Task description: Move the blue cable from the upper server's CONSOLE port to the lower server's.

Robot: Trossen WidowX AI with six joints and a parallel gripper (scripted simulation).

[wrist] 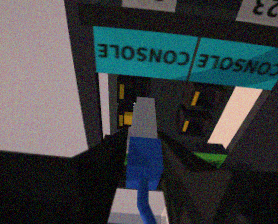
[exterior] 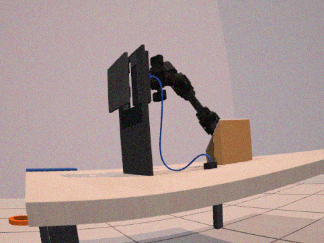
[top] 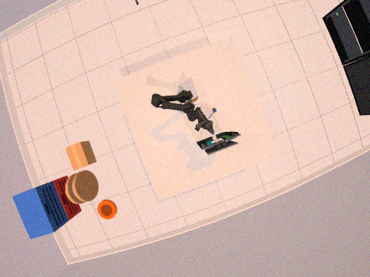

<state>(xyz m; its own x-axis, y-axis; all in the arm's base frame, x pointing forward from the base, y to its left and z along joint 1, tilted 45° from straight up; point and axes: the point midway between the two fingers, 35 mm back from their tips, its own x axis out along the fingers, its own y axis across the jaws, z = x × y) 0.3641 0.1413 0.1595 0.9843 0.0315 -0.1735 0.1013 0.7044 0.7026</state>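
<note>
While exterior view gives me blue cable (exterior: 160, 118) (wrist: 145, 202) looping down to black block (exterior: 210, 165) on table (exterior: 134, 198), wrist view alone shows teal CONSOLE labels (wrist: 145, 52). Plug (wrist: 145, 160) sits between fingertips of my claw (wrist: 142, 135), pinched, grey nose pointing at port column under left label. Can't tell whether nose is inside port.

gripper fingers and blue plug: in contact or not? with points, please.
Touching. The wrist view shows the gripper's (wrist: 145, 145) dark fingers closed against both sides of the blue plug (wrist: 144, 159), with no gap.
</note>
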